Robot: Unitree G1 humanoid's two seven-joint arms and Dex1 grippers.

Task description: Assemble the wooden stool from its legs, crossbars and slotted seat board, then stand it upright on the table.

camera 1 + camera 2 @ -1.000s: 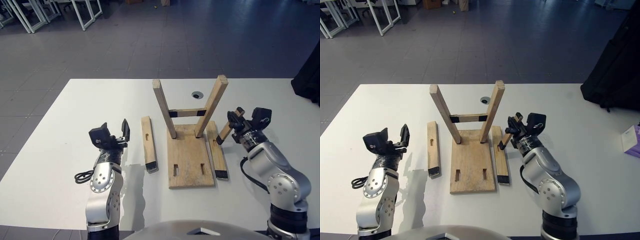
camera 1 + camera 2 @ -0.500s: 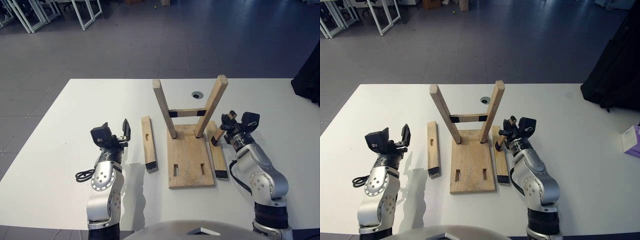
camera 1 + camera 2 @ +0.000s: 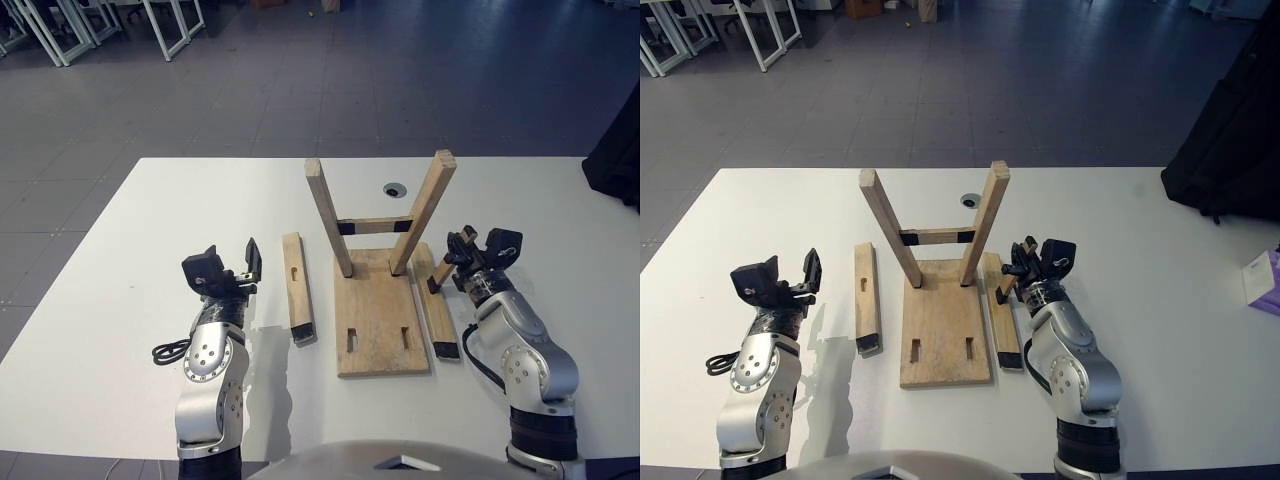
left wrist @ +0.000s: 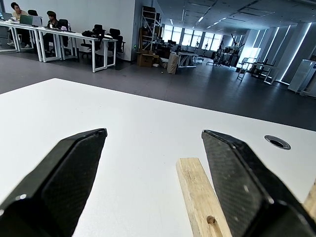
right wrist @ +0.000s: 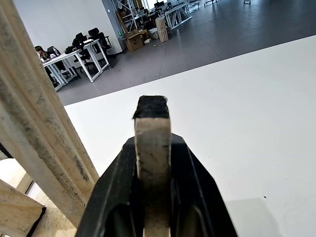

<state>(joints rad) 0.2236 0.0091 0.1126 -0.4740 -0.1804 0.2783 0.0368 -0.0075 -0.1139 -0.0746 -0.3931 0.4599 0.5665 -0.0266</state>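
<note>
Your right hand [image 3: 462, 250] is clamped on a short crossbar [image 3: 444, 270], with its two fingers [image 5: 111, 197] pressed against the bar's sides. The bar is tilted. Its black-taped top end is up by the hand and its lower end is down over the right loose leg [image 3: 436, 305]. You cannot tell whether bar and leg touch. The bar sits just right of the seat board [image 3: 378, 318], close beside the right upright leg [image 3: 423, 212].

The seat board lies flat in the middle of the counter [image 3: 130, 250]. Its two far slots hold the right upright leg and the left upright leg [image 3: 329, 218], which lean apart toward their tops. A fitted crossbar [image 3: 375, 226] with black-taped ends joins them partway up. The two near slots [image 3: 351, 340] in the board are open.

You have four legs, two standing and two lying. There are two crossbars, one fitted and one in your right hand, and one seat board.

The left loose leg [image 3: 296, 285] lies flat just left of the board, along its long edge, with its black tip at the near end. The right loose leg lies the same way along the board's right edge.

Your left hand [image 3: 230, 268] is over the counter, left of the left loose leg and apart from it. Its fingers [image 4: 54, 173] are spread wide. A round cable hole [image 3: 394, 187] sits in the counter beyond the standing legs.
</note>
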